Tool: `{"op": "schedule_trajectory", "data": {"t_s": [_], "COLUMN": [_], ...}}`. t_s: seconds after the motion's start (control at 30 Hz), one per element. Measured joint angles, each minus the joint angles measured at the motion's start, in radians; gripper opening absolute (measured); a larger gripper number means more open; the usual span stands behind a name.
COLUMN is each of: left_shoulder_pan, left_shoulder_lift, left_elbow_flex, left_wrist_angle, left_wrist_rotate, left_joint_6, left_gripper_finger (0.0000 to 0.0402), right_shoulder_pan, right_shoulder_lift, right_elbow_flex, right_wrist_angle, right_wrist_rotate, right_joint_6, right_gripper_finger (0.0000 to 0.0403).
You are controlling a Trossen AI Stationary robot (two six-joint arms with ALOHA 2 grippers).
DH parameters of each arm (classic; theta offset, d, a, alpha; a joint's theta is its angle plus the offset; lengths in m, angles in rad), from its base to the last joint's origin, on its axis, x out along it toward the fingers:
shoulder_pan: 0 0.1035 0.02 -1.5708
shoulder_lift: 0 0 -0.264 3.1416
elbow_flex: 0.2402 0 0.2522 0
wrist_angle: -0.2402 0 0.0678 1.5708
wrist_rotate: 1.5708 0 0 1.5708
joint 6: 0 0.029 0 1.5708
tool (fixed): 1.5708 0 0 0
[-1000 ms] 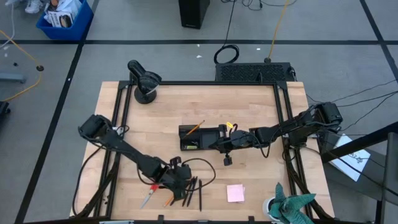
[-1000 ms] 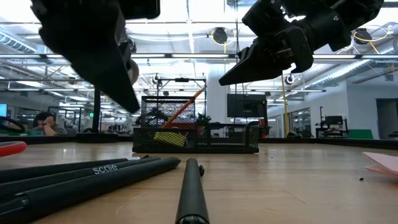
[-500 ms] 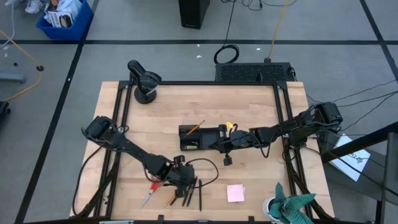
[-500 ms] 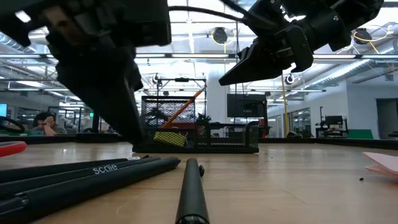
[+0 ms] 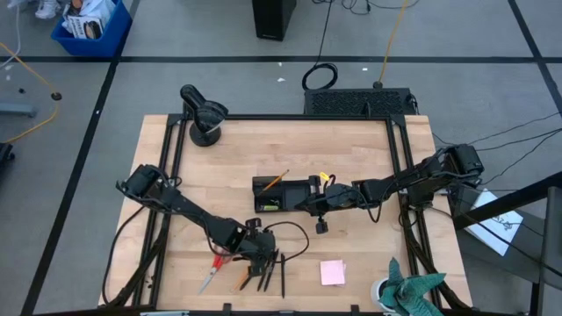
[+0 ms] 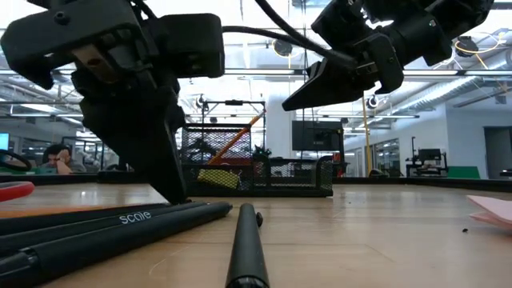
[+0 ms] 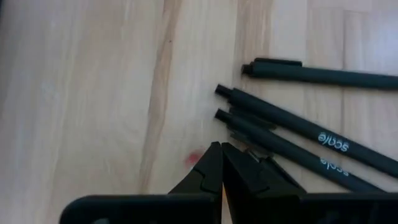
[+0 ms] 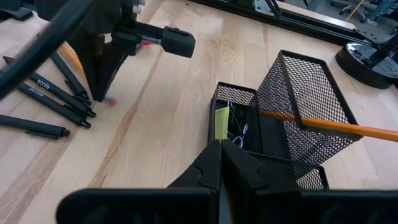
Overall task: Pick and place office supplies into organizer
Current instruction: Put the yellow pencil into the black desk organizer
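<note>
Table [image 5: 351,167] wood, organizer [image 5: 283,194] mid-table, mesh cup with a pencil [image 8: 348,127] in it, yellow piece [image 8: 221,123] in a low compartment. Left arm reaches to the near edge; left gripper [image 5: 261,255] is down at the pens [image 5: 270,270], tips on the wood just beside the pen ends. In the left wrist view the fingers [image 7: 211,171] are pressed together with nothing visible between them; the nearest pen [image 7: 292,124] lies just off the tips, not clamped. Right gripper [image 5: 309,204] hangs over the organizer's near-right side, fingers closed and empty, waiting. Scissors [image 5: 211,276] and a second pencil [image 5: 239,283] lie by the pens, sticky pad [image 5: 332,272] well to the right. Clips too small to tell.

Risks, as judgement: looks like a missed pinch, so lifting now would come up empty. Tips closed on the board could drag and scatter the pens, or roll one off the near edge. Pens lie touching each other, so a retry could catch two or nudge the neighbours askew.

Versus a second ago: the left gripper was raised with fingers apart; since then it has dropped to the wood and closed. Left arm shifted slightly toward the pens. Right arm, organizer and pens unchanged.
</note>
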Motion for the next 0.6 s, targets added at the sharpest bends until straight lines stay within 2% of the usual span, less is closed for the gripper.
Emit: {"op": "schedule_trajectory", "data": {"t_s": [0.3, 0.47, 0.6], "left_shoulder_pan": [-0.007, -0.008, -0.009], "left_shoulder_lift": [-0.005, -0.005, -0.006], "left_elbow_flex": [-0.060, -0.061, -0.061], "left_wrist_angle": [0.023, 0.032, 0.035], "left_wrist_rotate": [-0.004, -0.010, -0.022], "left_joint_6": [-0.086, -0.087, -0.087], "left_gripper_finger": [0.0007, 0.0017, 0.0006], "right_shoulder_pan": [0.000, 0.000, 0.000], "right_shoulder_lift": [0.000, 0.000, 0.000], "right_elbow_flex": [0.000, 0.000, 0.000], "right_wrist_angle": [-0.001, -0.001, -0.001], "right_wrist_rotate": [0.000, 0.000, 0.000], "right_joint_6": [-0.002, -0.003, -0.003], "right_gripper_finger": [0.0004, 0.0004, 0.0004]}}
